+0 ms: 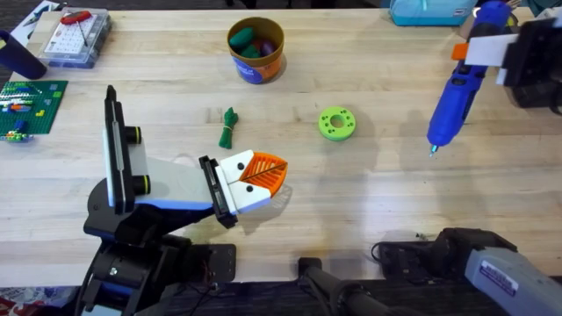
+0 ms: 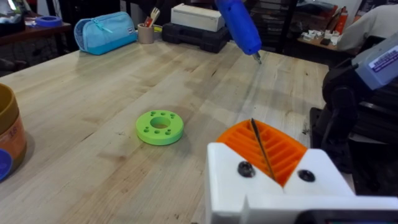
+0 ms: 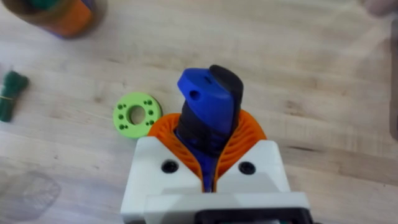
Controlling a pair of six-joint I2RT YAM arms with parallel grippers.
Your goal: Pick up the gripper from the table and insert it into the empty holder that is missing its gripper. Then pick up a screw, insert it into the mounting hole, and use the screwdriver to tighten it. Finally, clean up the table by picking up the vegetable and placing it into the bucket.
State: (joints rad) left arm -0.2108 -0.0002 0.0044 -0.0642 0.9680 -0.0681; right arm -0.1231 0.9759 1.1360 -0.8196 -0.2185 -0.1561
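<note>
My right gripper (image 1: 481,51) is shut on the blue screwdriver (image 1: 455,101), which hangs tilted at the far right with its metal tip pointing down toward the table (image 1: 369,202). In the right wrist view its handle (image 3: 210,109) sits between the orange pads (image 3: 249,134). My left gripper (image 1: 277,170) is shut on nothing, low over the table's front middle. The dark-green vegetable (image 1: 228,127) lies just beyond it. The orange bucket (image 1: 255,53) stands at the back middle with toy items inside. The loose gripper part, holder and screw are out of view.
A bright green ring-shaped disc (image 1: 336,123) lies between the vegetable and the screwdriver tip. At the far left are a clear parts box (image 1: 75,37) with a red-handled tool on it and a green brick plate (image 1: 31,105). A blue pouch (image 1: 430,10) sits at the back right.
</note>
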